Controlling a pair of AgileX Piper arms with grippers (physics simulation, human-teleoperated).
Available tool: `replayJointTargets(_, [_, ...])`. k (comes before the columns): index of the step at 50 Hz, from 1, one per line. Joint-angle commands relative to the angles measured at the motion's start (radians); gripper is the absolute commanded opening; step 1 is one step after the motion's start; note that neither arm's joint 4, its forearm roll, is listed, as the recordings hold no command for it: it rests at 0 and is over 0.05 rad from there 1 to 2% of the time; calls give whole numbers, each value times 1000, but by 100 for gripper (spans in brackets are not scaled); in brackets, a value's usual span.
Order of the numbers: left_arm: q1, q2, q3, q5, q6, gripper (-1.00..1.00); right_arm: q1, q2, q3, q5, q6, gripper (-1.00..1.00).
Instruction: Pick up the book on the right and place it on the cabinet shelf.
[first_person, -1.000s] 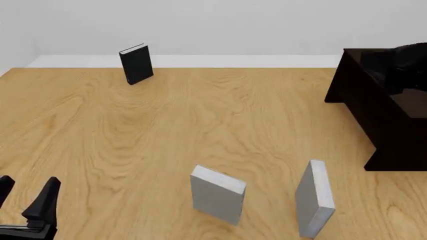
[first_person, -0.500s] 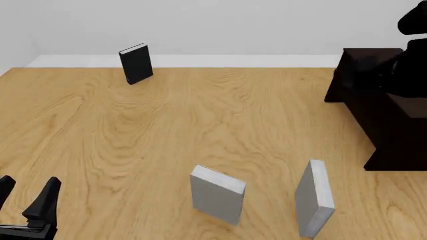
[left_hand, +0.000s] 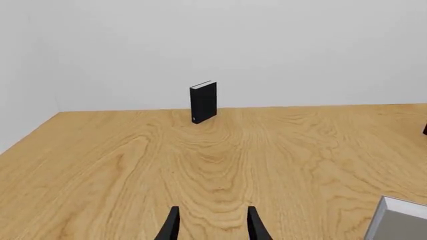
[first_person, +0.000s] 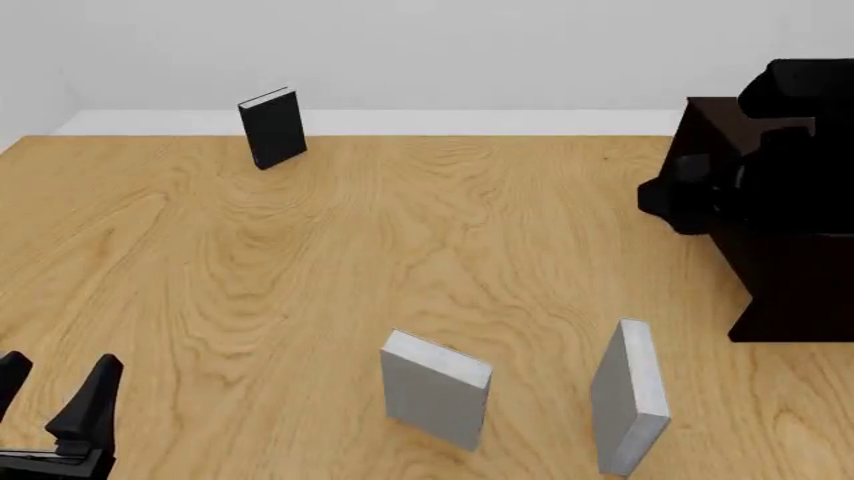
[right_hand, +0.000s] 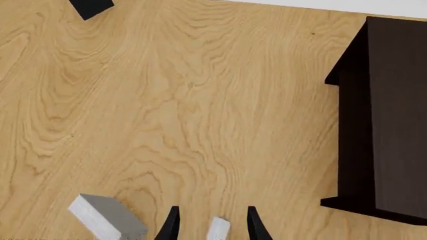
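The book (first_person: 630, 396), a tall slim light-grey hardcover, stands upright at the front right of the table. In the right wrist view its top edge (right_hand: 217, 229) shows between the fingers, far below them. My right gripper (right_hand: 212, 226) is open and holds nothing. In the front view, my right arm (first_person: 781, 90) hangs high in front of the dark cabinet (first_person: 787, 280), where its gripper is hard to pick out. The cabinet (right_hand: 390, 115) also appears from above; its shelf recess cannot be made out. My left gripper (first_person: 54, 400) stands open at the front left, and the left wrist view shows that gripper (left_hand: 213, 227) empty.
A squatter grey book (first_person: 435, 388) stands left of the slim one, and it shows as a grey book (right_hand: 107, 220) beside the right fingers. A black book (first_person: 272, 128) stands far back left. A grey book corner (left_hand: 400, 220) enters the left wrist view.
My right arm has come in from the right edge and moved left and down in front of the cabinet. The left arm and the books have not moved.
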Motion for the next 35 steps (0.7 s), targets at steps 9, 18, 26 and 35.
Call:
replayJointTargets(9, [-2, -7, 0, 6, 1, 100, -17, -8, 47, 1, 10, 100])
replayJointTargets(18, [1, -10, 0, 8, -6, 100, -21, -16, 94, -22, 13, 100])
replayJointTargets(26, [1, -11, 0, 10, -8, 100, -18, -13, 126, -50, 25, 100])
replayJointTargets(35, [2, -13, 0, 13, -10, 100, -8, -2, 158, -80, 29, 100])
